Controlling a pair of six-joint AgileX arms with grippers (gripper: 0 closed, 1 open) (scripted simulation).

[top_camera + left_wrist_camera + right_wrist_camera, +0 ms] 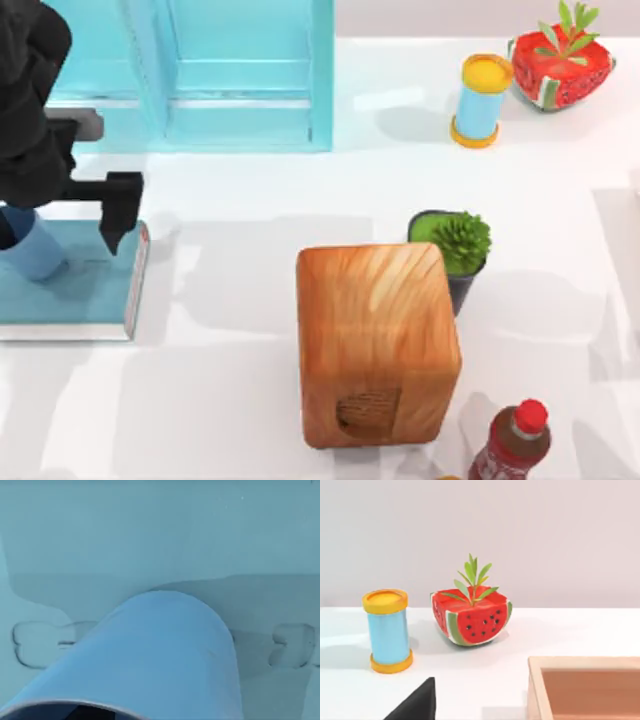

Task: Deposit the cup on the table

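The white worktop (250,300) spanned the whole scene from above, with a pale turquoise cabinet (240,75) standing along its far edge. Near the middle stood a tall wooden box (375,340), and at the left edge lay a teal book (75,285). Smaller things sat to the right: a watermelon-shaped planter (560,65), a potted succulent (455,250), a light-blue cylinder (480,100) with yellow ends, and a red-capped bottle (515,440) at the near edge.

The left arm hung over the book, its end effector (40,215) set around the cup (35,245). One dark finger (120,210) showed just beside the cup; the other was hidden under the arm, so whether the fingers were closed on the cup could not be told. The left wrist view showed the cup's blue wall and rim close up against the teal cover.

The cup was over the book at the left side, not over bare worktop, and whether it rested on the cover or was lifted clear could not be told. By that reading the deposit was not yet done: the cup had to be released on the book. The right arm was parked at the right.
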